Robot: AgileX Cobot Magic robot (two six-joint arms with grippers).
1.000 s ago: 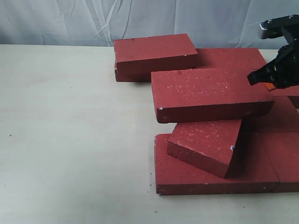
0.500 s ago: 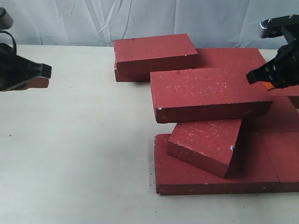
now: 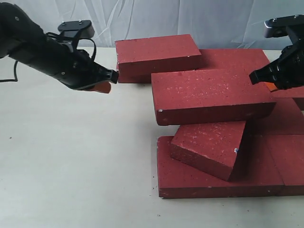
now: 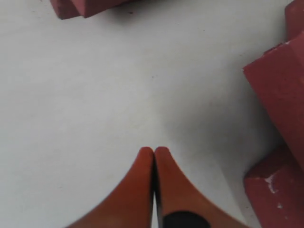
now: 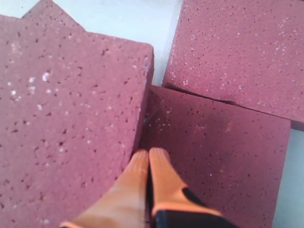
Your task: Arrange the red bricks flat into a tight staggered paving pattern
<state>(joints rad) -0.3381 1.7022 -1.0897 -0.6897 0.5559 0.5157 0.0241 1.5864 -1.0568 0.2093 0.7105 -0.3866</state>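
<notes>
Several red bricks lie heaped at the right of the table. A big raised brick (image 3: pixel 209 95) rests across a tilted brick (image 3: pixel 209 148) that leans on flat bottom bricks (image 3: pixel 190 183). A back brick (image 3: pixel 156 51) tops another at the rear. My left gripper (image 3: pixel 105 85) is shut and empty, hovering over bare table left of the pile. In its wrist view its tips (image 4: pixel 154 151) point at the table between bricks. My right gripper (image 3: pixel 267 84) is shut, its tips (image 5: pixel 149 152) pressed against the right end of the raised brick (image 5: pixel 66 118), over a lower brick (image 5: pixel 218 147).
A white cloth backdrop (image 3: pixel 142 19) hangs behind the table. The pale tabletop (image 3: pixel 71 156) stretches left and in front of the pile. More flat bricks (image 3: pixel 289 161) continue off the right edge.
My left arm has swung in from the left edge toward the pile, gripper shut. The raised brick has slid slightly left with my right gripper against its end.
</notes>
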